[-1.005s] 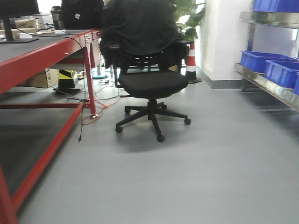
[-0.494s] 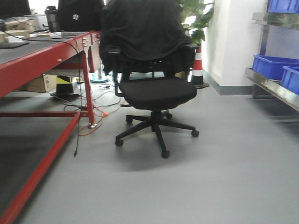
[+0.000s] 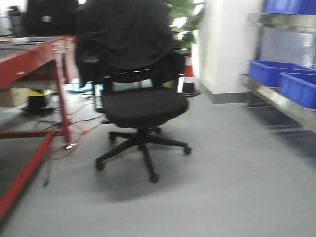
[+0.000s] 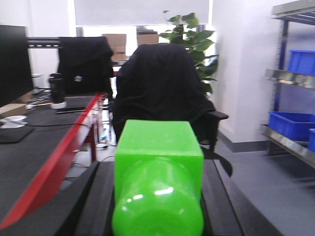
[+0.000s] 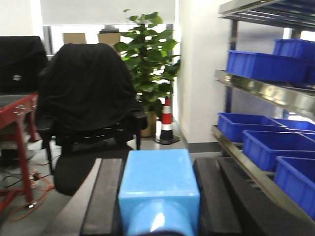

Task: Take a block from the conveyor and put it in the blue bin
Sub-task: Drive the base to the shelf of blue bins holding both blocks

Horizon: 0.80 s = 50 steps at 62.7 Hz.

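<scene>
My left gripper (image 4: 157,209) is shut on a bright green block (image 4: 158,142), held between its black fingers (image 4: 96,196). My right gripper (image 5: 158,206) is shut on a light blue block (image 5: 158,172). A workbench, dark-topped with a glossy red frame edge, lies to the left in the left wrist view (image 4: 37,147) and in the front view (image 3: 29,54). Blue bins sit on a metal shelf at the right, in the front view (image 3: 276,71) and in the right wrist view (image 5: 261,66). Neither gripper shows in the front view.
A black office chair (image 3: 138,106) draped with a black jacket stands ahead on the grey floor. An orange-white cone (image 3: 188,74) and a potted plant (image 5: 147,54) stand by the white wall. Red cables (image 3: 69,140) lie under the workbench frame.
The front view has swung right and is now blurred. The chair and red frame have slid left in the picture, and more of the blue bins shows at the right.
</scene>
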Motion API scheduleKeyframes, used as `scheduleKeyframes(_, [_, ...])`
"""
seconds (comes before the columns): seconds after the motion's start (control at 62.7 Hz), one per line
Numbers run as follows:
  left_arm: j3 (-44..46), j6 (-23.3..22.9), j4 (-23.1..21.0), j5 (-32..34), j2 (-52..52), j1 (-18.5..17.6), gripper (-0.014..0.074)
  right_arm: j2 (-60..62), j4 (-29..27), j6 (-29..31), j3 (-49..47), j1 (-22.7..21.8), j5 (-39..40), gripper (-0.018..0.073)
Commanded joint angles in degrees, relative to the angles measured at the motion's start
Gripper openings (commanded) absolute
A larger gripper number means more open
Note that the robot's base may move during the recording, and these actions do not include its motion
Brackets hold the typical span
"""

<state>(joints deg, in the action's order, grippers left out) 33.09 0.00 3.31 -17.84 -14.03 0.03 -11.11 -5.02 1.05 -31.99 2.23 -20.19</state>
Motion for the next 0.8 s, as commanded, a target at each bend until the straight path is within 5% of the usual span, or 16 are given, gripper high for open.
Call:
scheduleKeyframes(0.0, [0.04, 0.0, 0.17, 0.82, 0.2, -0.22, -0.0111, 0.01, 0.2, 0.4, -0.07, -0.21, 1.76, -0.0154])
scheduleKeyframes(0.781, [0.04, 0.0, 0.17, 0.82, 0.2, -0.22, -0.0111, 0.01, 0.2, 0.4, -0.07, -0.21, 1.76, -0.0154])
